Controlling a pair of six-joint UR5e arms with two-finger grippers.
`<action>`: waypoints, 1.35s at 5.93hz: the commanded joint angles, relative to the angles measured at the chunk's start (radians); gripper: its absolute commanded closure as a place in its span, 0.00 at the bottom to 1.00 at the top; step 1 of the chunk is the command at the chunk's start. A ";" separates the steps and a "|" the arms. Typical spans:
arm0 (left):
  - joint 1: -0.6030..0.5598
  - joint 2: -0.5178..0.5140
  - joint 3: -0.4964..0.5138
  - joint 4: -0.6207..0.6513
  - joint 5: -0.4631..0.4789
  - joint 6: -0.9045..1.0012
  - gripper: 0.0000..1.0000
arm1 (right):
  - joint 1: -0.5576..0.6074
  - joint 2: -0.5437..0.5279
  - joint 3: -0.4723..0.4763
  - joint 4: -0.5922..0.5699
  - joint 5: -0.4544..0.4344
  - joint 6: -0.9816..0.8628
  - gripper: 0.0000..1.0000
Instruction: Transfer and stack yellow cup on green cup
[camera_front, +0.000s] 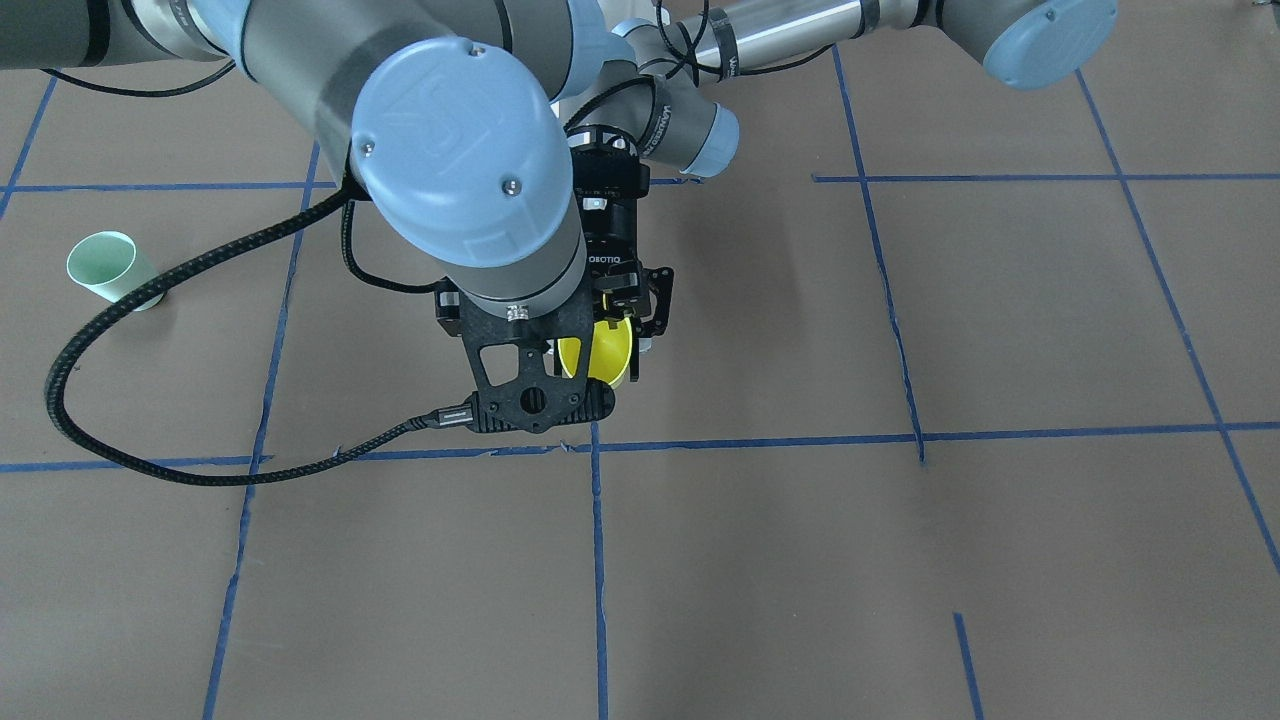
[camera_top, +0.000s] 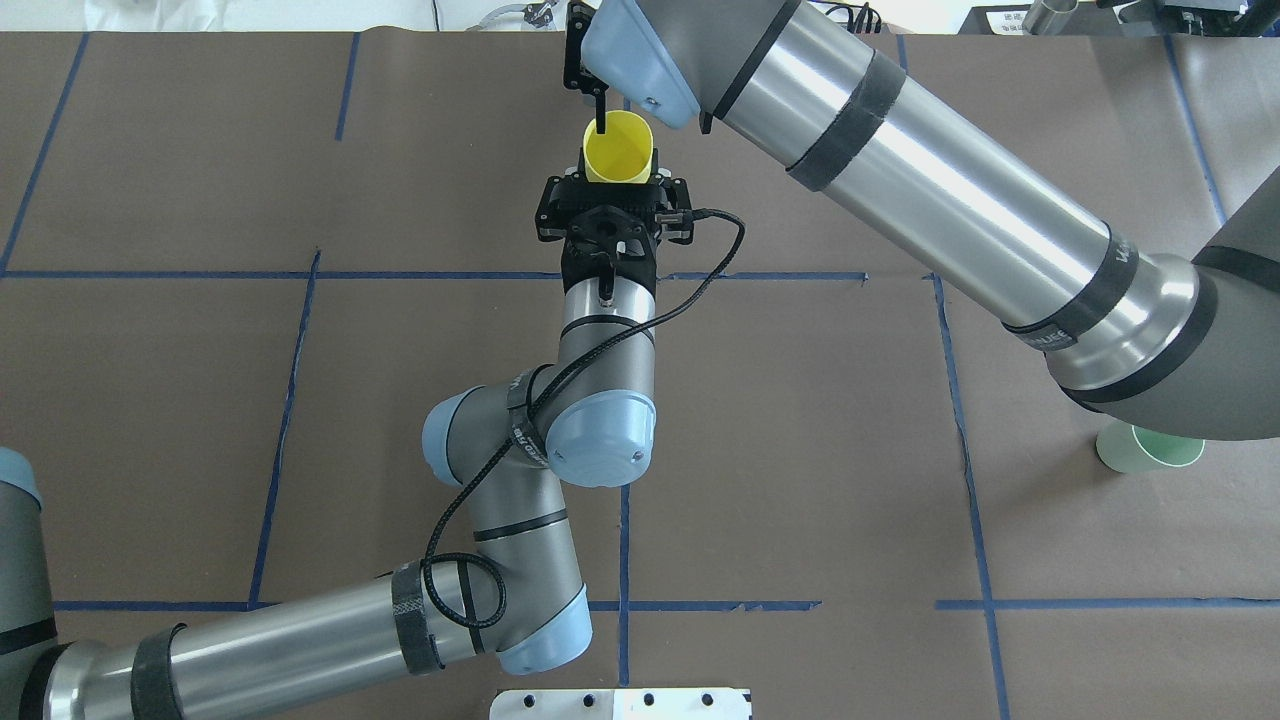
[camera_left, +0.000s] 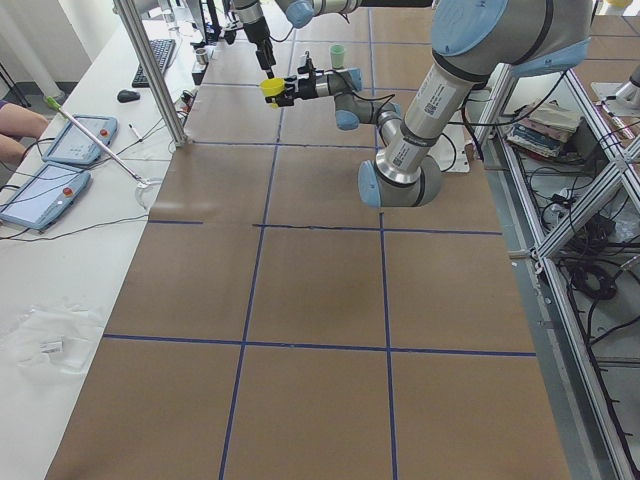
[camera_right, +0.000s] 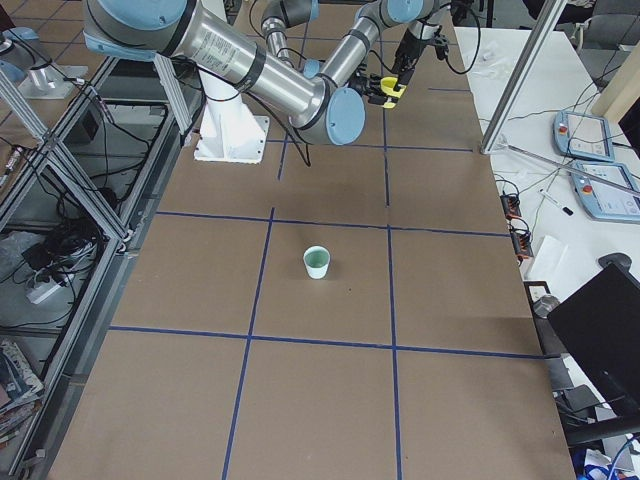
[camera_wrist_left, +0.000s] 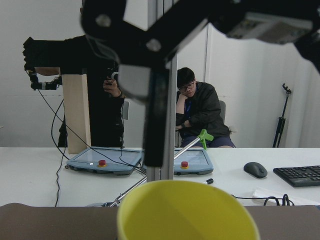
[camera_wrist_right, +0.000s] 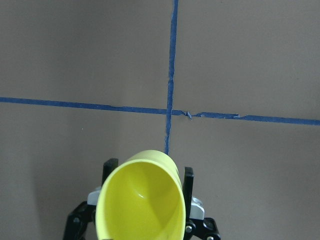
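Yellow cup (camera_top: 618, 150) gripped by left end effector (camera_top: 618, 178), green cup (camera_front: 108, 268) well apart

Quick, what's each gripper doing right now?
Left gripper: shut on the yellow cup.
Right gripper: open, holding nothing.

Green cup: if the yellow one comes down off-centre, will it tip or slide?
Likely light: the green cup looks thin-walled and empty. It stands free, upright on its narrower base, so a sideways nudge could tip or slide it. Straight down, its wider rim should accept the yellow cup.
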 joint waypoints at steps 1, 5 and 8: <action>0.000 -0.001 0.000 0.000 0.000 0.000 0.64 | 0.000 -0.002 -0.011 0.015 -0.023 0.026 0.08; 0.000 0.001 -0.005 -0.002 0.000 0.000 0.64 | -0.020 -0.022 -0.017 0.067 -0.021 0.032 0.27; 0.000 0.002 -0.006 -0.003 0.000 0.000 0.64 | -0.027 -0.028 -0.041 0.144 -0.036 0.083 0.40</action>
